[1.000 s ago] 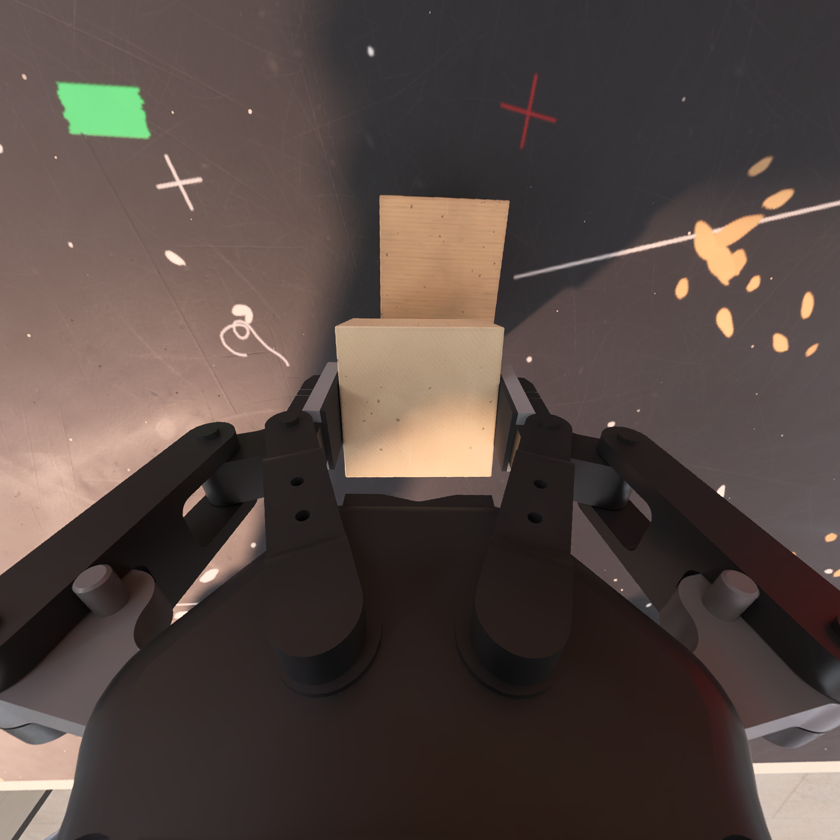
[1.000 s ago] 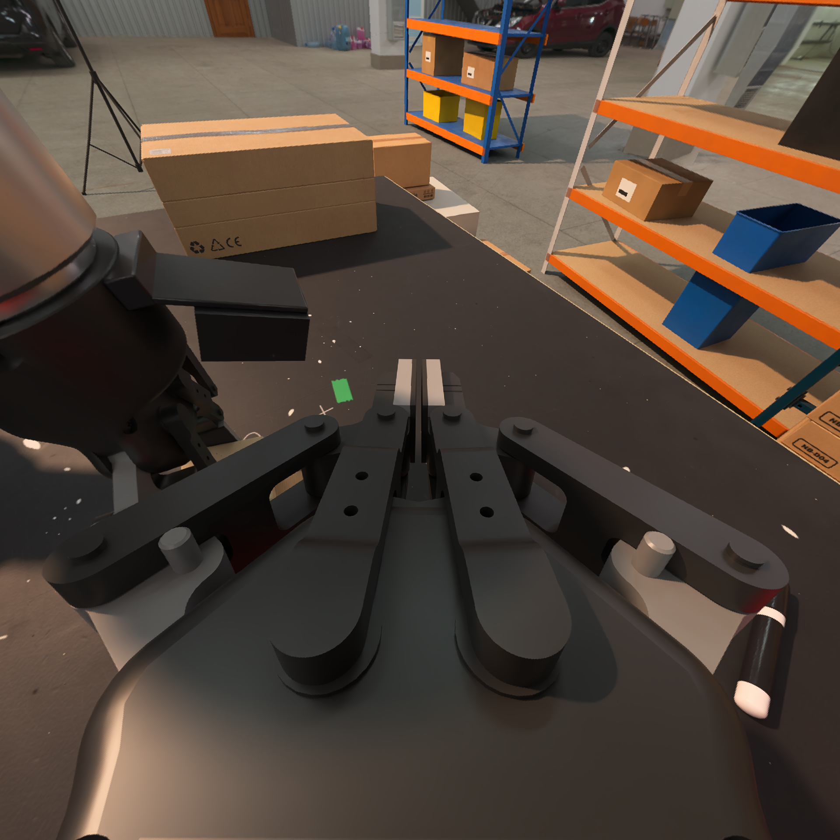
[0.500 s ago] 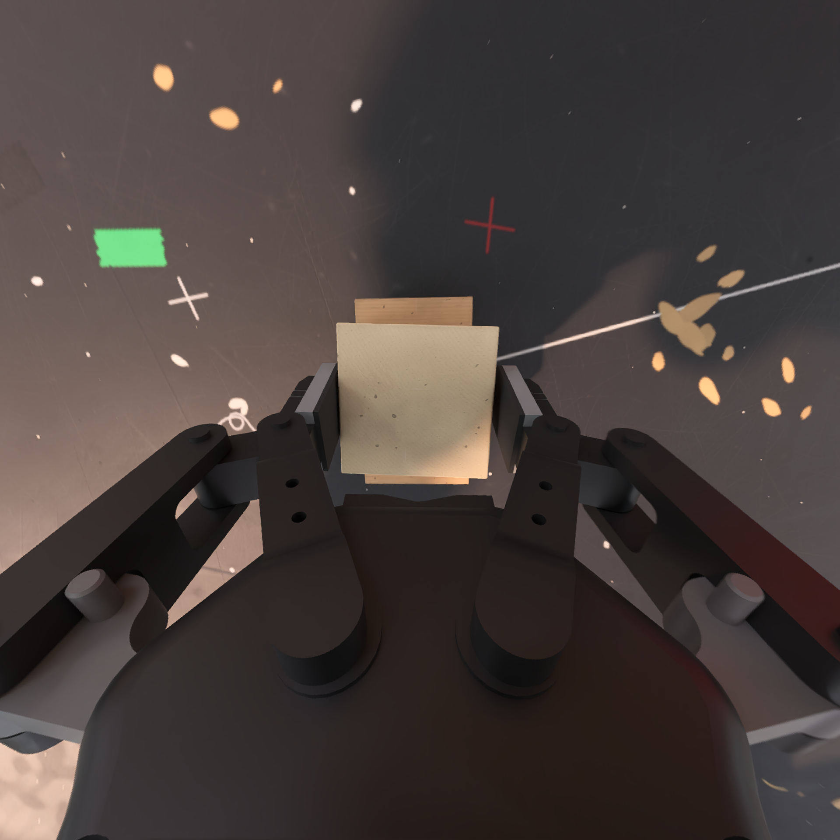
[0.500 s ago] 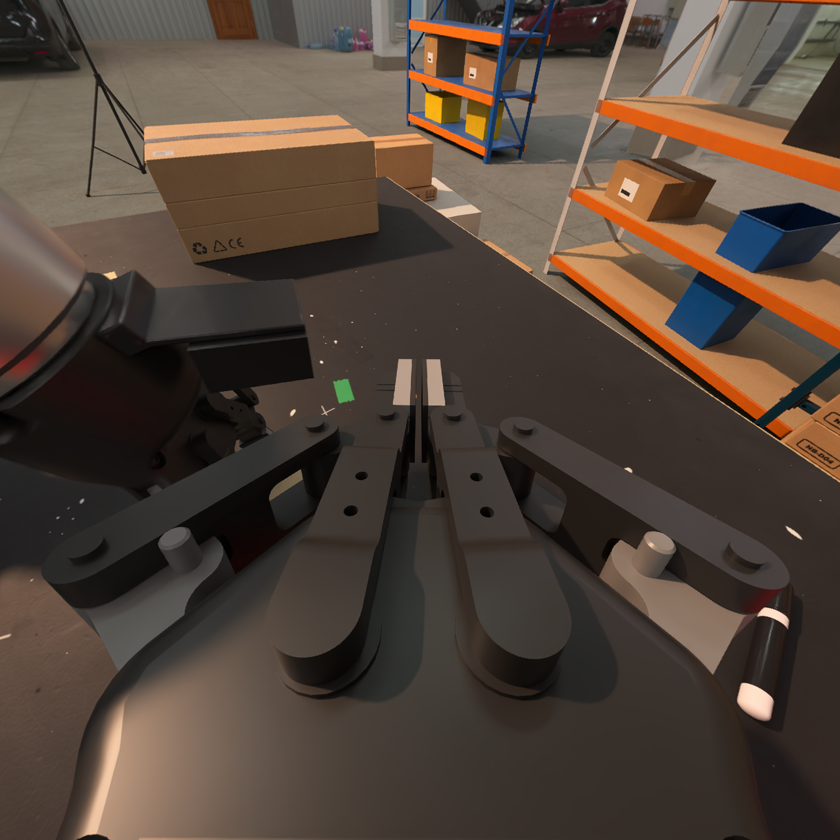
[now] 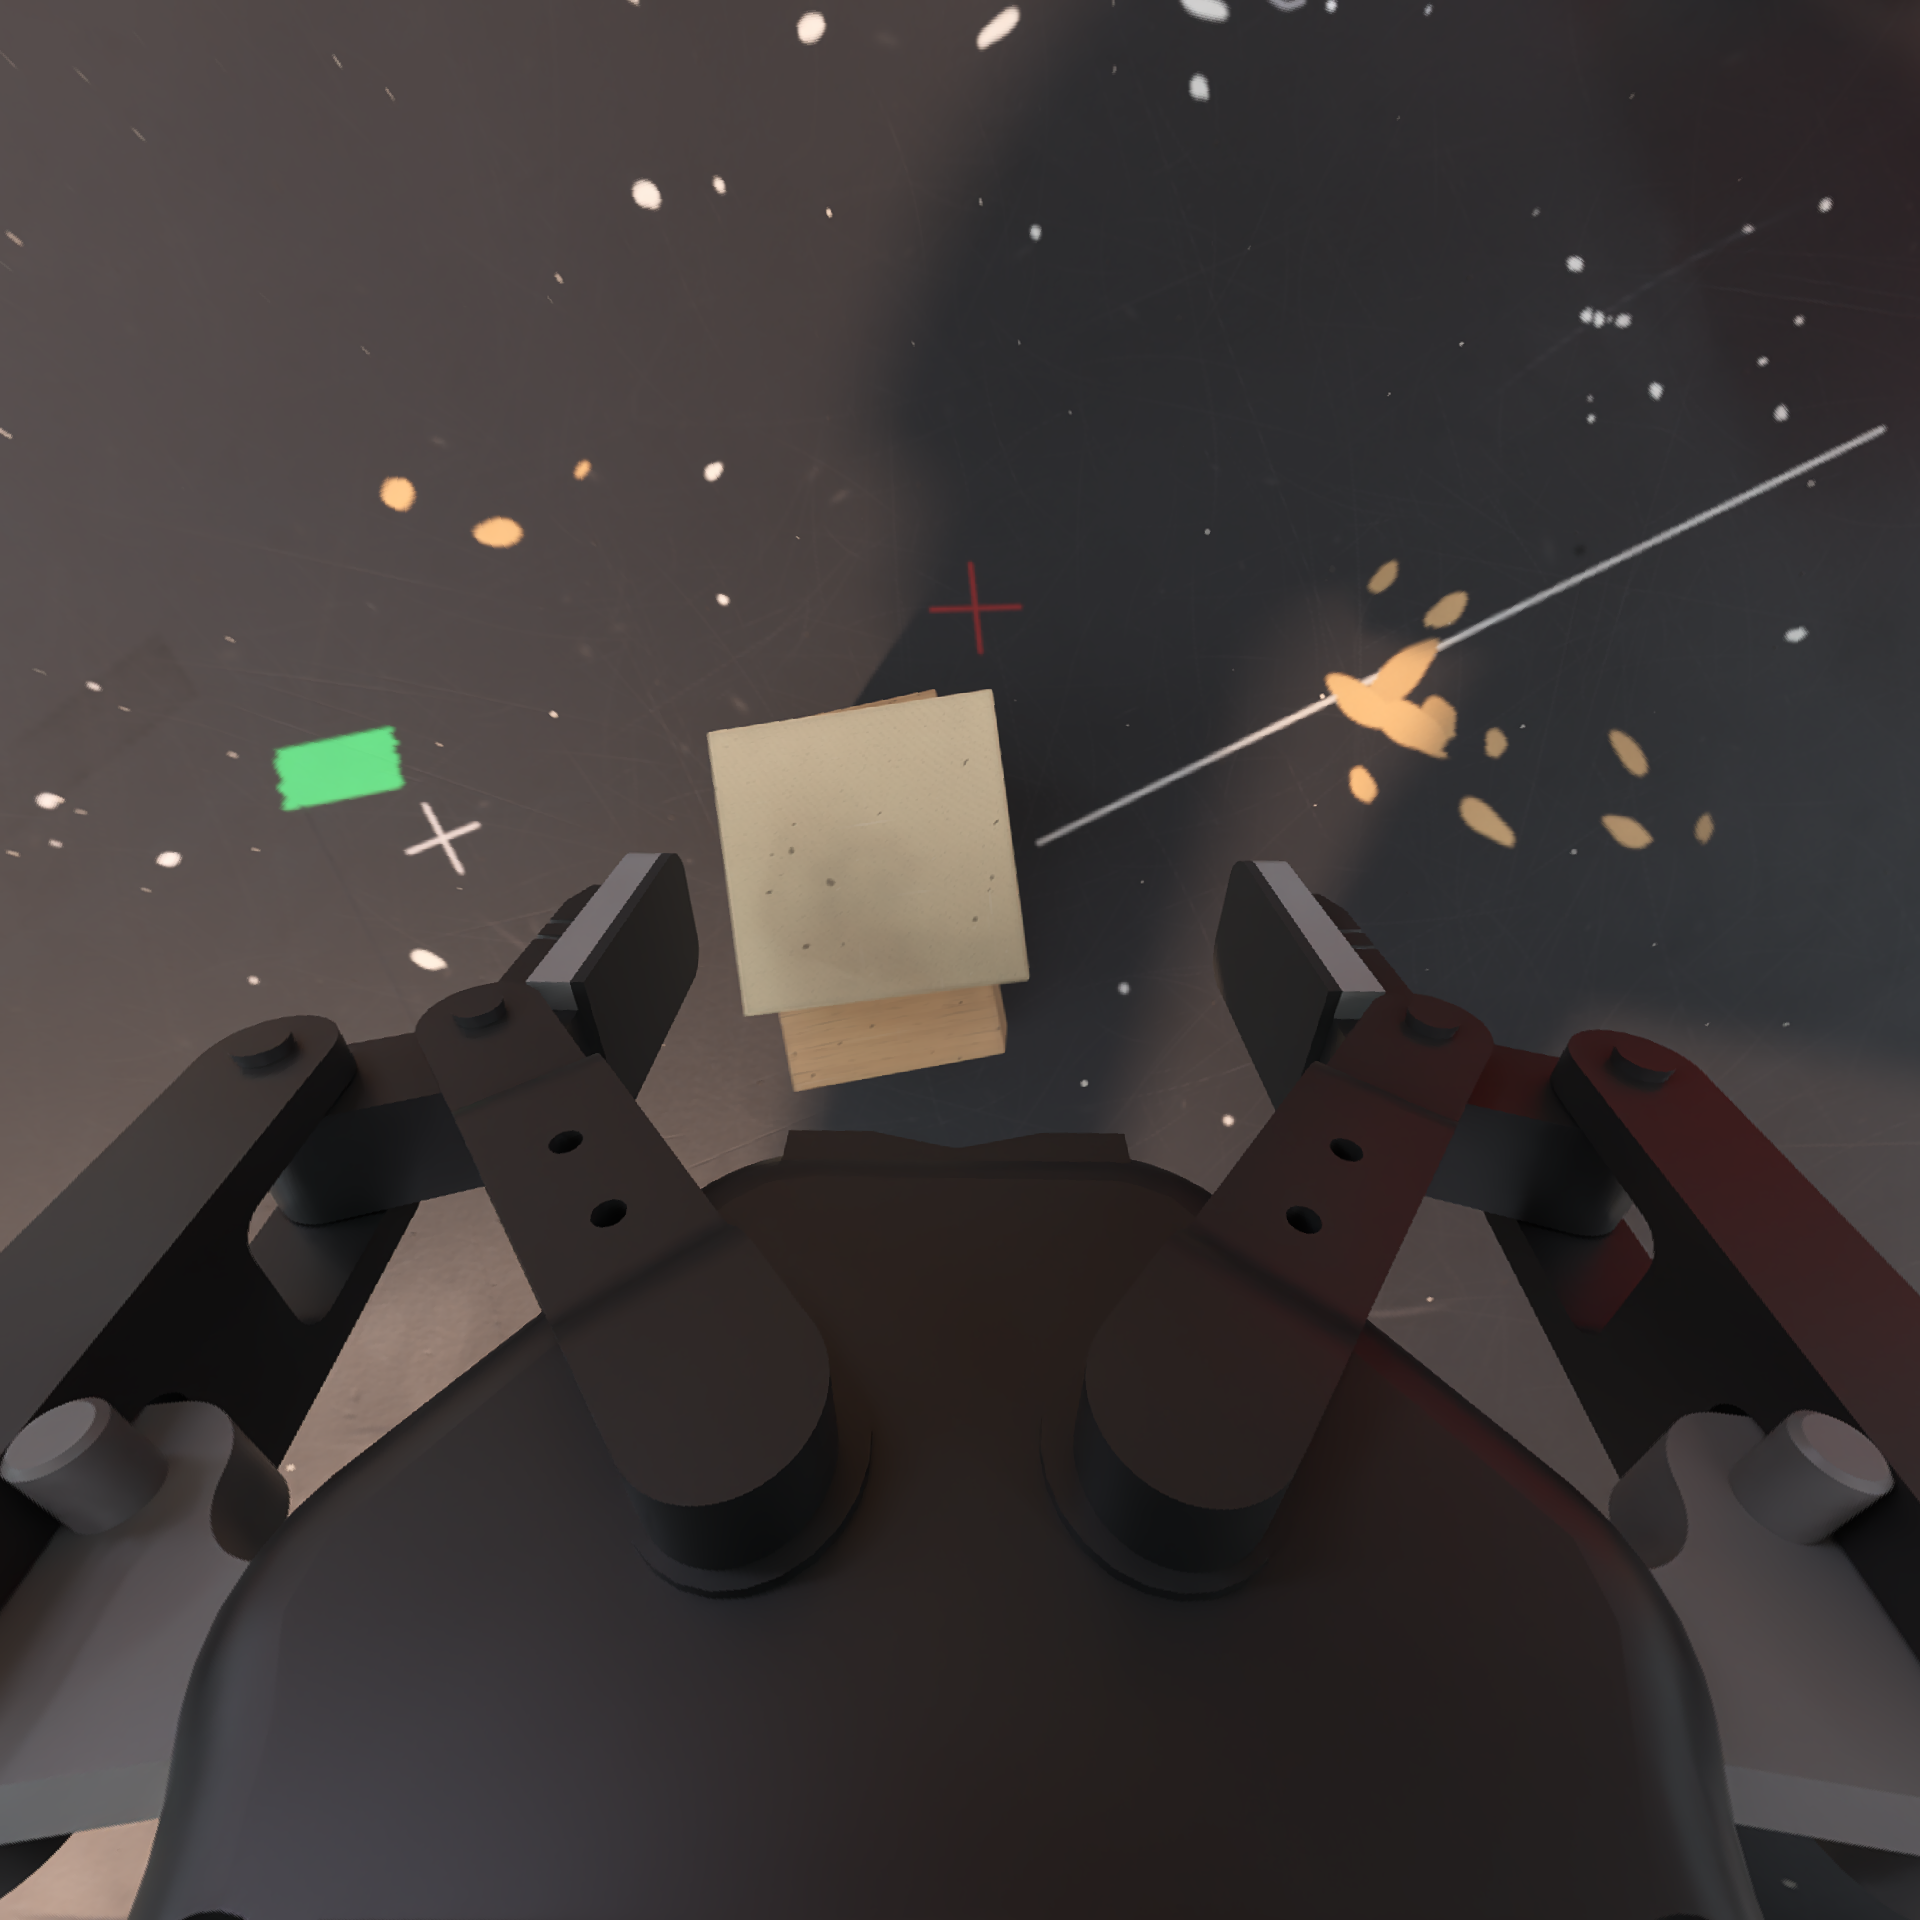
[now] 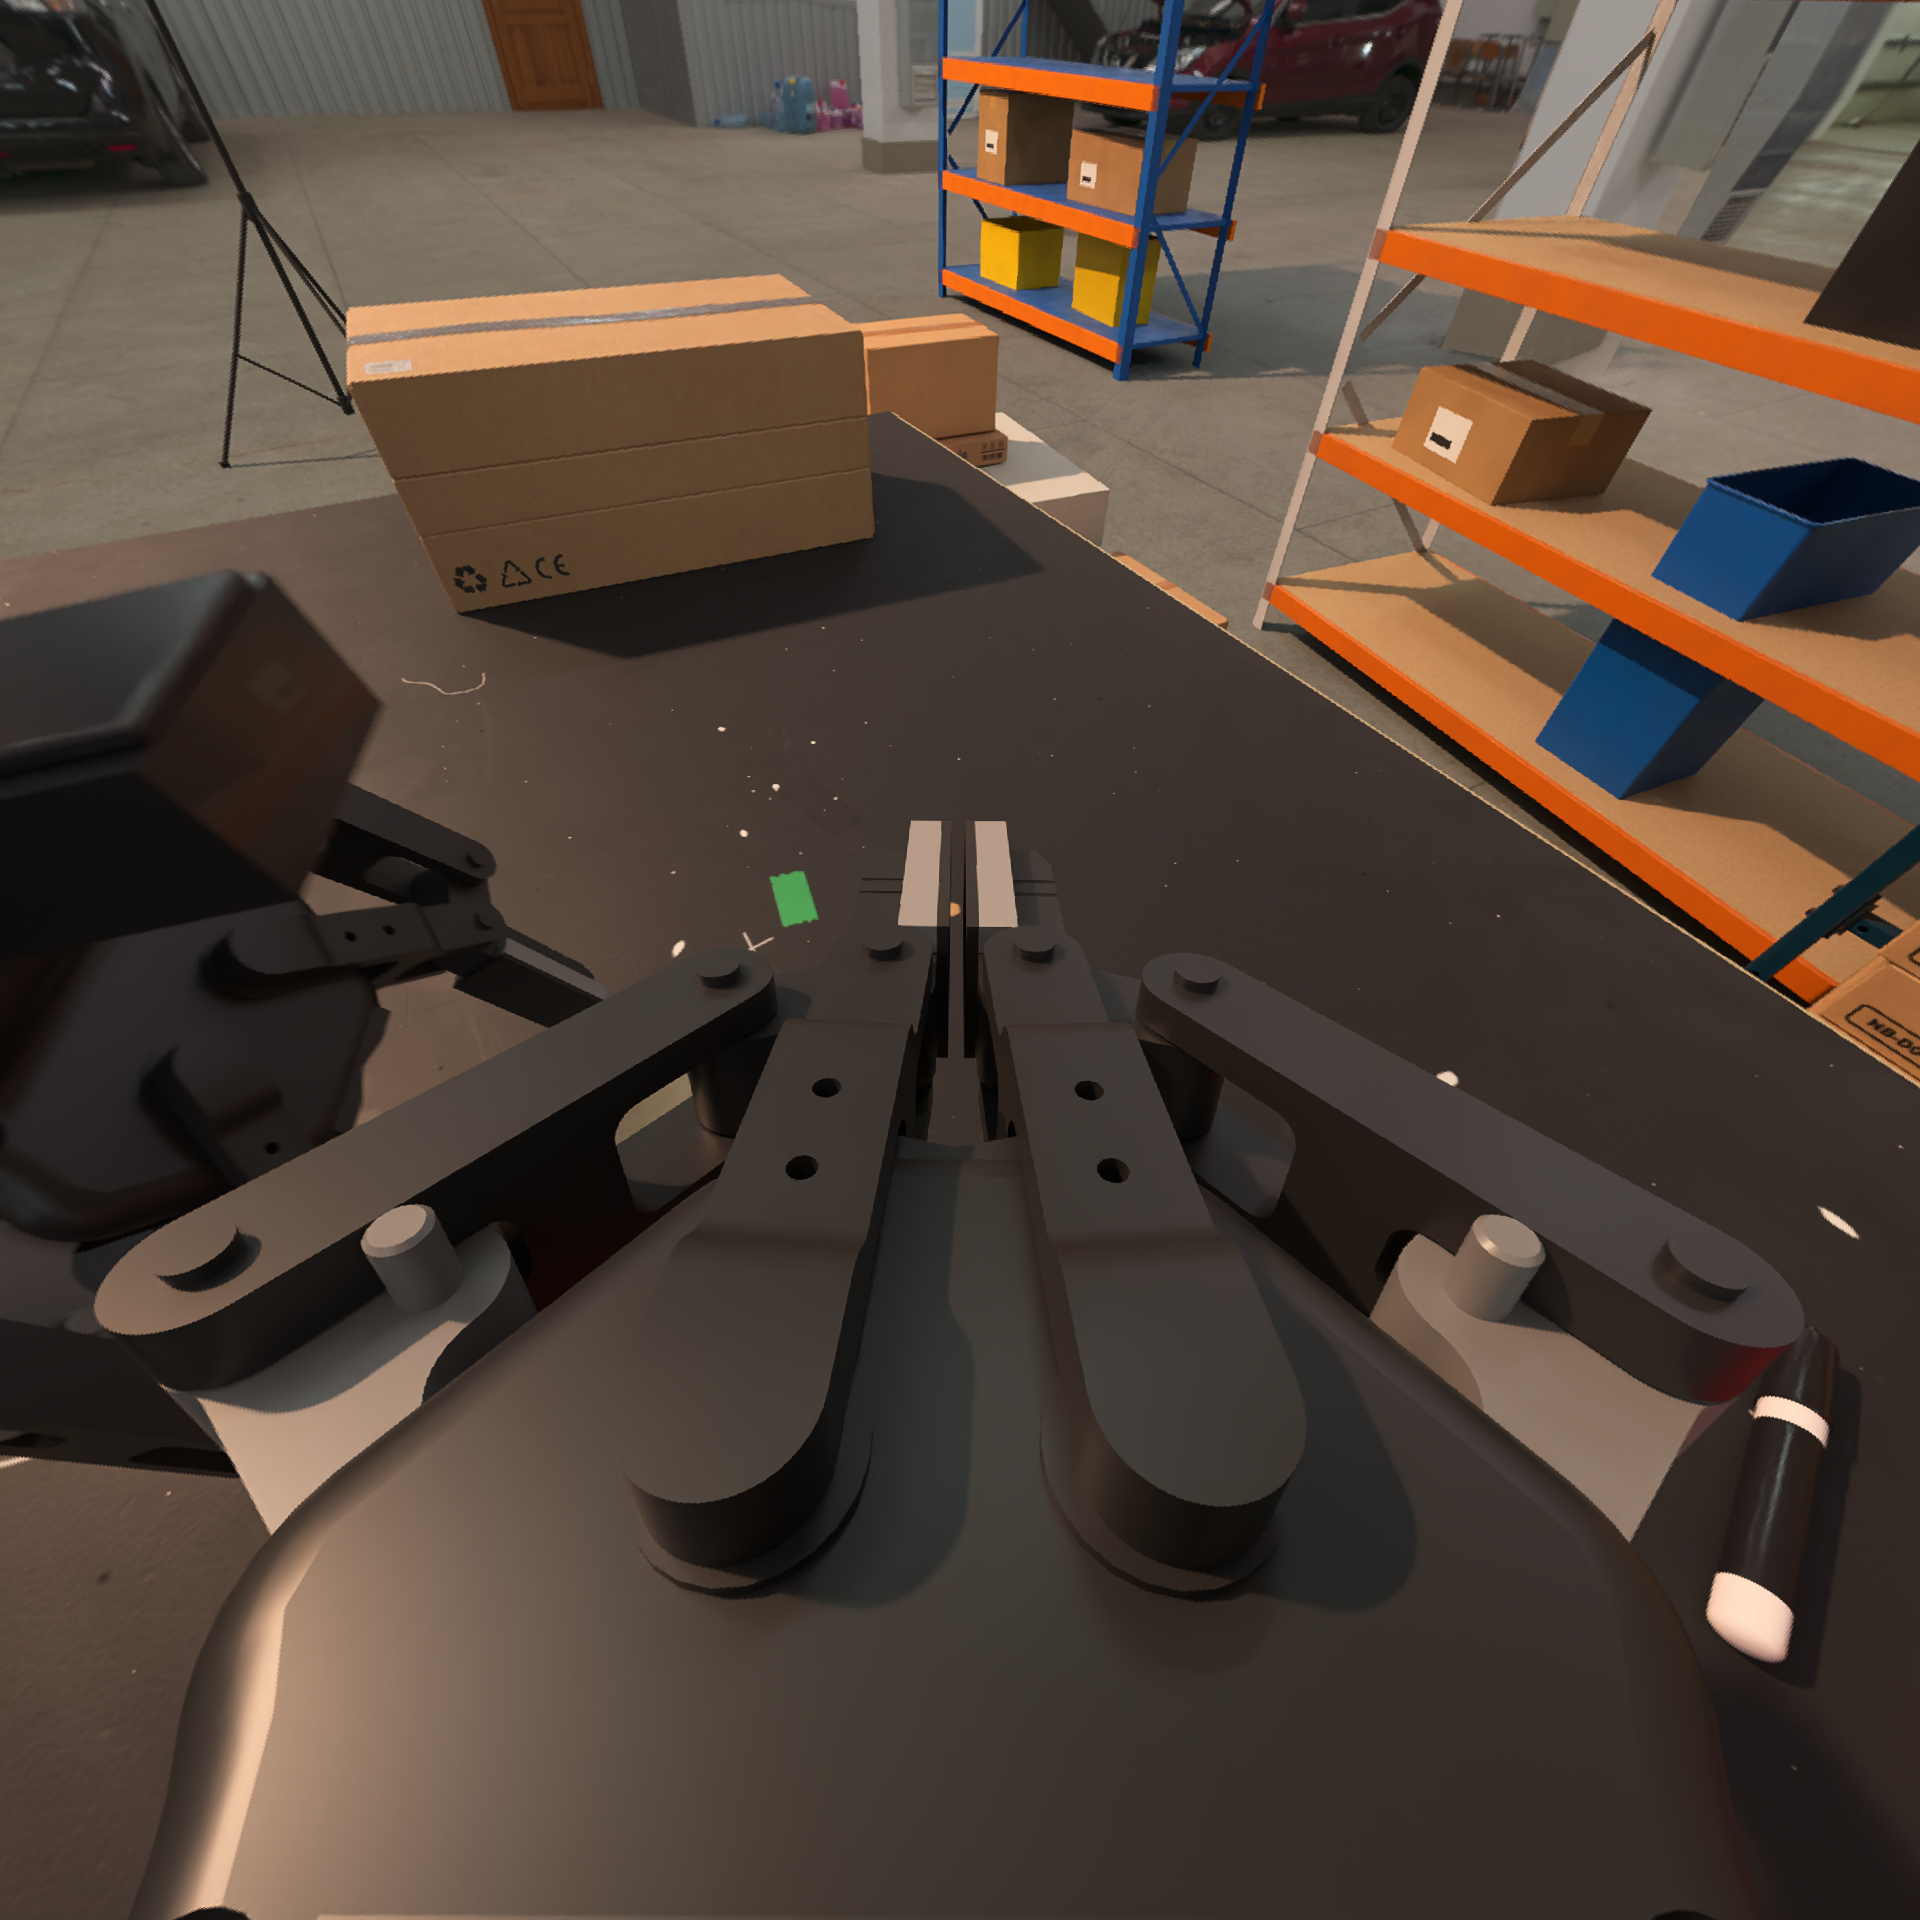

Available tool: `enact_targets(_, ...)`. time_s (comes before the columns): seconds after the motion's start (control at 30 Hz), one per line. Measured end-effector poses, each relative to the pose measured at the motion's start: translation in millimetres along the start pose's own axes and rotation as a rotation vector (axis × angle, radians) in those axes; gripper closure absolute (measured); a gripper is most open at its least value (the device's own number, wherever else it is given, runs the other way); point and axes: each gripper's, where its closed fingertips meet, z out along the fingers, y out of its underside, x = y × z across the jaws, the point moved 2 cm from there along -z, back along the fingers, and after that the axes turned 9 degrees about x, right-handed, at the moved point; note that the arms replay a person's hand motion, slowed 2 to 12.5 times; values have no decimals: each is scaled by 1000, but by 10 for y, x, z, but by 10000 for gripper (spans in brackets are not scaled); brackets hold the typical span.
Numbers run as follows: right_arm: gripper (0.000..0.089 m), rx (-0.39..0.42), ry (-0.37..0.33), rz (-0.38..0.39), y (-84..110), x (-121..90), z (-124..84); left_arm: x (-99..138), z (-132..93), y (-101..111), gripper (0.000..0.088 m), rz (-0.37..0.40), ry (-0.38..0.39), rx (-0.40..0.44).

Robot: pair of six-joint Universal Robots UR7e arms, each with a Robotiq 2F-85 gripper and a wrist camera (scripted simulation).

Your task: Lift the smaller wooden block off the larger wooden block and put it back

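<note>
Pale wooden block (image 5: 868,852), the smaller one by the task wording, sits on top of the tan wooden block (image 5: 896,1042) on the dark table (image 5: 520,312). Seen from above it covers most of the lower block; only a strip of the tan one shows at the near side and a sliver at the far edge. Top block is twisted slightly relative to the one under it.

Left gripper (image 5: 951,951) hangs above the stack, jaws spread wide. Both fingers (image 5: 634,935) stand clear of the block with visible gaps on either side, nothing touched or held. Stack lies between and just beyond the fingertips in the left wrist view.

Right gripper (image 6: 956,873) has its pads pressed together, nothing between them. It sits off to the side over bare table.

Table markings near the stack: red cross (image 5: 975,608) just beyond it, green tape patch (image 5: 338,767) and white cross (image 5: 444,837) to the left, a thin white line (image 5: 1455,634) running diagonally on the right through orange paint splatter (image 5: 1397,701). Same green tape (image 6: 793,899) shows in the right wrist view just left of the closed fingertips.

Farther out: black marker with white cap (image 6: 1771,1507) lying on the table at the right gripper's side, large cardboard box (image 6: 613,436) at the far table edge, orange shelving (image 6: 1621,499) holding a blue bin (image 6: 1787,535).
</note>
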Motion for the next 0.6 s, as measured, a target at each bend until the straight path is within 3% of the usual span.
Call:
enact_targets(0.2, 871, 5, -12, 27, 5, 2, -1, -51, -204, -21, 28, 94, -30, 115)
enact_targets(0.33, 871, 10, -20, 39, 12, 3, -4, 0, -332, -13, 111, 175, -15, 191)
enact_targets(0.6, 871, 19, -31, 54, 15, 3, -6, 174, -405, 212, 128, 309, 42, 229)
